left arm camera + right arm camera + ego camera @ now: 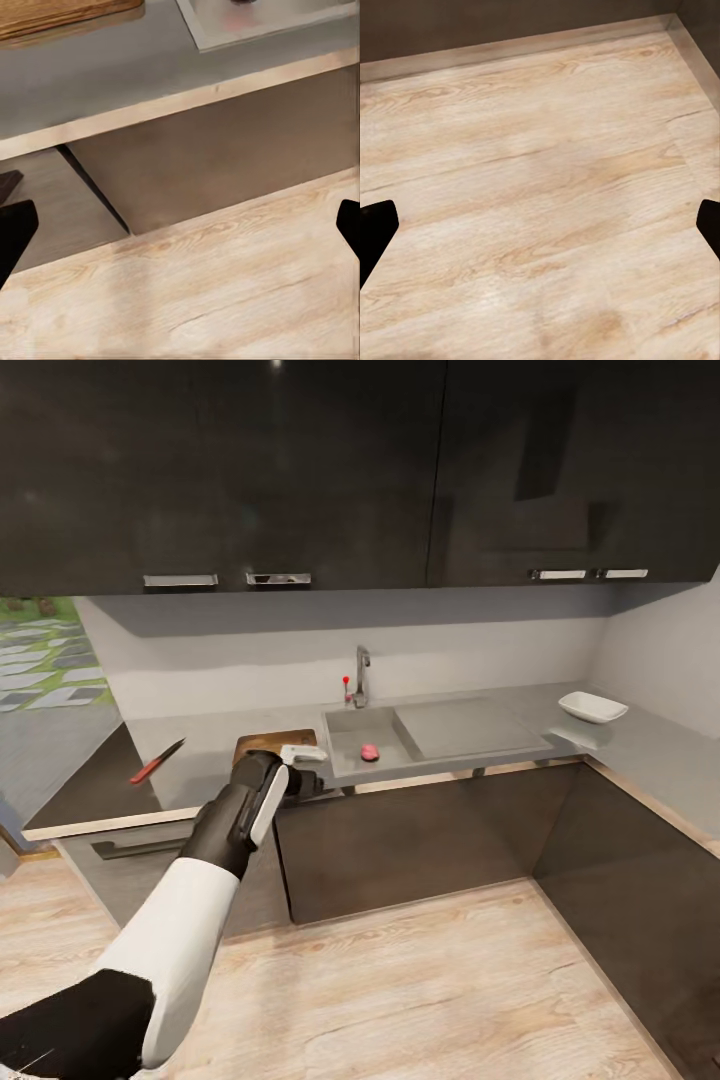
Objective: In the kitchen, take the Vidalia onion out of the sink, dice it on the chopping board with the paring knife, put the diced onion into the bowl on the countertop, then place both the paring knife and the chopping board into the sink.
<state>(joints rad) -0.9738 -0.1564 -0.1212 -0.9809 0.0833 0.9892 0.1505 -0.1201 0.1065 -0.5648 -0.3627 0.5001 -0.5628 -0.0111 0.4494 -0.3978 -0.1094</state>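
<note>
1. Two grippers are spread wide and hold nothing. The left gripper looks down past the counter edge to the floor; the right gripper points at bare floor.
2. Your onion lies in the sink basin, near its front wall. The faucet stands behind it; a high reach from the left could clip it.
3. Your left arm hangs in front of the board. Swinging it toward the sink risks catching the counter lip or nudging the board.
4. The knife lies near the counter's left end, well apart from the board. A careless sweep could push it off the edge.
5. The bowl sits far right, beyond the drainboard; carrying dice there invites spills.
6. A round onion may roll from an off-centre pinch.
</note>
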